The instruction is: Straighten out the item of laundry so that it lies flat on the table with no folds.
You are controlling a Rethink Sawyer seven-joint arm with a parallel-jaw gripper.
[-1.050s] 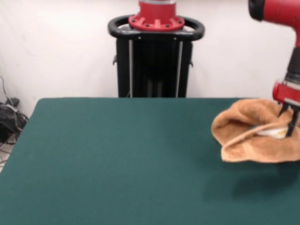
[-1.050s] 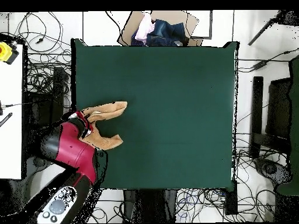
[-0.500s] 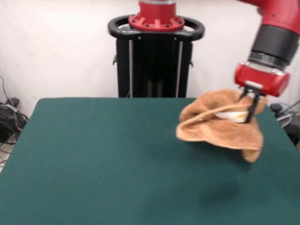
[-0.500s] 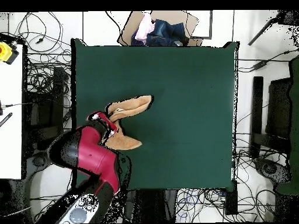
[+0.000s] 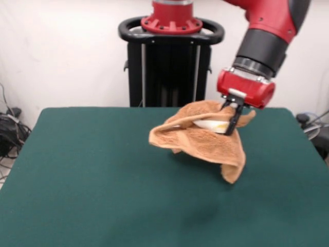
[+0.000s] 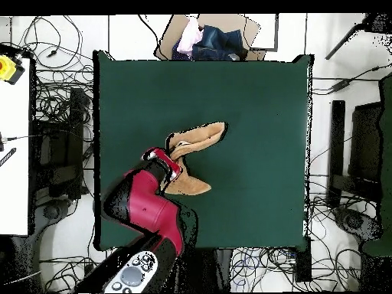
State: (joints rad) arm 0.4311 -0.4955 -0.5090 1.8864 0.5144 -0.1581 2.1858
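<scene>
front view: crumpled towel [image 5: 205, 141] in fingers [image 5: 236, 117], no legible writing

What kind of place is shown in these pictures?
Most likely a robotics laboratory. A red robot arm with a pincer holds an orange towel above a green table. Many loose cables lie on the floor around the table, and a box of clothes stands at one edge.

We find no writing, label, brand or number that can be read in either view (nothing legible anywhere at all).
</scene>
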